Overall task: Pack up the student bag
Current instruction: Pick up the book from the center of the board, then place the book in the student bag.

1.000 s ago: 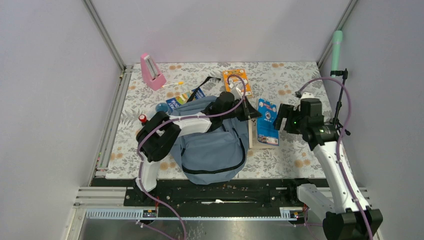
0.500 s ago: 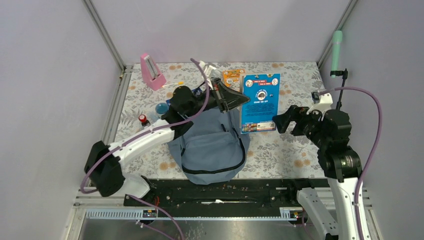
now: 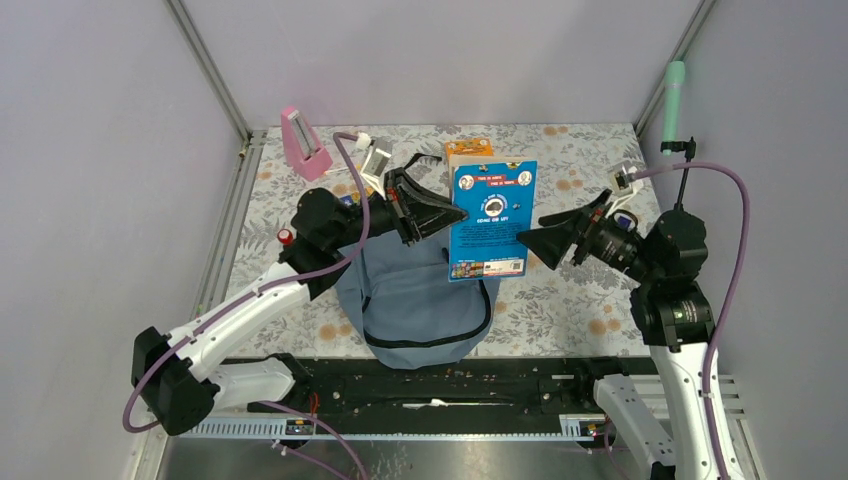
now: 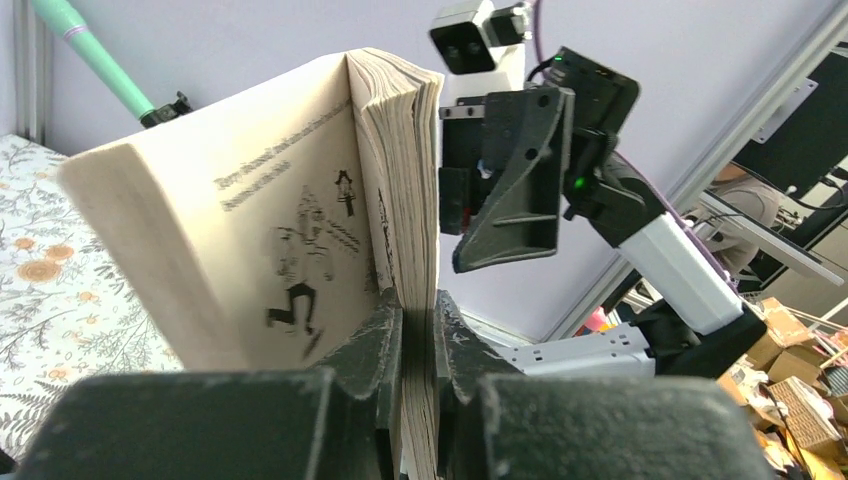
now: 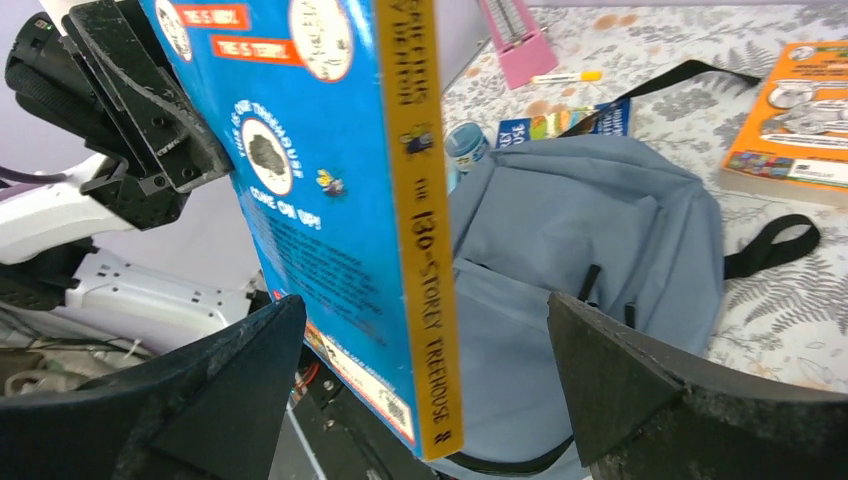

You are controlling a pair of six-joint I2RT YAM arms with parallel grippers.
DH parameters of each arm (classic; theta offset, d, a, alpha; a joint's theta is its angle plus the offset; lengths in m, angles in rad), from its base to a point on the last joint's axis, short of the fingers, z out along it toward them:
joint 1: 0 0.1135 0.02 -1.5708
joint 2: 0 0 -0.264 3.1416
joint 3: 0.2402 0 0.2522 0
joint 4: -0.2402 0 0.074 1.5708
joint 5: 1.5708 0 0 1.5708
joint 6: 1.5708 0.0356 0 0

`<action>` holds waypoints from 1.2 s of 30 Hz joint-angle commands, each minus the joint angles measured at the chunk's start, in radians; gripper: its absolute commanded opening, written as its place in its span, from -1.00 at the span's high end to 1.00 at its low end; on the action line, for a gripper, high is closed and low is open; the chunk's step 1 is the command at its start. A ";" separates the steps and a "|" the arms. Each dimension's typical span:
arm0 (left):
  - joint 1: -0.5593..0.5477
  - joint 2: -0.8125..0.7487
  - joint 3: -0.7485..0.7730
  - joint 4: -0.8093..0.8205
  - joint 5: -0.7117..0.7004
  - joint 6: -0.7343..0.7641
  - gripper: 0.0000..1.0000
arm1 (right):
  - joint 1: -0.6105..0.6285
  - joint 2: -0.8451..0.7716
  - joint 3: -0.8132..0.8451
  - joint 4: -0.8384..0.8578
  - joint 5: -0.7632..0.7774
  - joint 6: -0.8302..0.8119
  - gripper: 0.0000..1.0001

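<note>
The grey-blue student bag (image 3: 420,300) lies flat at the near middle of the table, and shows in the right wrist view (image 5: 580,240). My left gripper (image 3: 455,212) is shut on a blue paperback with a yellow spine (image 3: 490,220), holding it upright in the air above the bag's top. In the left wrist view the pads (image 4: 385,335) pinch a block of its pages (image 4: 400,180), the other pages falling open. My right gripper (image 3: 535,238) is open, its jaws spread wide either side of the book's spine (image 5: 420,200), not touching it.
An orange book (image 3: 468,150) lies behind the held book. A pink wedge-shaped object (image 3: 303,143) and a marker (image 3: 345,168) sit at the back left. A blue booklet (image 5: 560,120) and a small bottle (image 5: 463,140) lie by the bag's top. A red-capped item (image 3: 286,237) lies left.
My left gripper has lifted the blue book off the table beside the bag and swung it up over the bag. My right gripper has risen beside it, open.
</note>
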 commanded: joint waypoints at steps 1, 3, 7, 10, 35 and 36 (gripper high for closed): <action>0.002 -0.065 -0.001 0.137 0.035 -0.001 1.00 | -0.004 0.014 -0.011 0.126 -0.118 0.077 -0.94; 0.002 -0.072 -0.010 0.165 0.040 -0.017 1.00 | -0.003 0.027 -0.022 0.178 -0.160 0.122 -0.93; 0.001 -0.074 -0.005 0.177 0.052 -0.025 1.00 | 0.015 0.036 -0.027 0.227 -0.192 0.149 -0.85; 0.001 -0.076 -0.008 0.204 0.061 -0.036 1.00 | 0.030 0.040 -0.030 0.264 -0.192 0.171 -0.84; -0.004 -0.093 -0.011 0.107 0.032 0.009 0.53 | 0.219 0.077 -0.076 0.464 -0.089 0.271 1.00; -0.003 -0.098 -0.012 0.090 0.023 0.017 0.25 | 0.219 0.072 -0.077 0.457 -0.077 0.266 1.00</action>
